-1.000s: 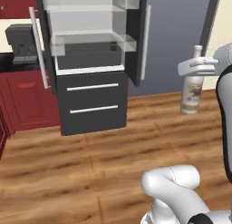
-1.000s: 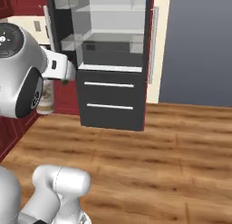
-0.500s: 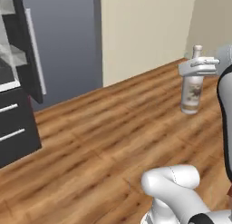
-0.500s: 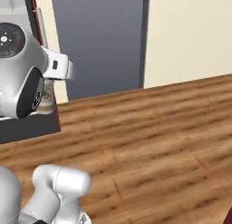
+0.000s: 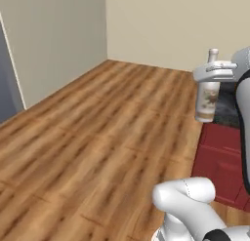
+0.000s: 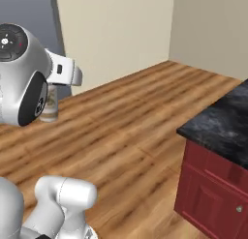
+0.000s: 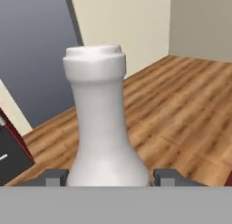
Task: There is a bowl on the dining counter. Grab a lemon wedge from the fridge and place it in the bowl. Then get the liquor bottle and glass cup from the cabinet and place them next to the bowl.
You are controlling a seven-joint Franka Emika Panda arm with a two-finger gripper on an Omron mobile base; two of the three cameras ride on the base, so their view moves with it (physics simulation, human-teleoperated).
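My gripper (image 7: 106, 175) is shut on the liquor bottle (image 7: 97, 114), a pale off-white bottle with a narrow neck and a small cap. In the hand view its neck rises between the two dark fingertips (image 7: 53, 177). From the left base camera the liquor bottle (image 5: 207, 97) hangs upright in the air under the gripper (image 5: 214, 71), beside a black marbled counter (image 5: 227, 107). From the right base camera the liquor bottle (image 6: 49, 103) is half hidden behind the arm's white wrist. A blue-grey door (image 7: 36, 51) stands behind the bottle.
A black stone counter top (image 6: 220, 124) on a red base (image 6: 213, 194) juts in from the right. The wooden floor (image 5: 97, 132) lies open as far as the beige walls (image 6: 116, 30). A sliver of the fridge (image 5: 6, 84) shows at the far left.
The whole picture has swung: the base has turned, the fridge has slid off to the left, and the beige walls and black counter have come in. The bottle stays in the gripper.
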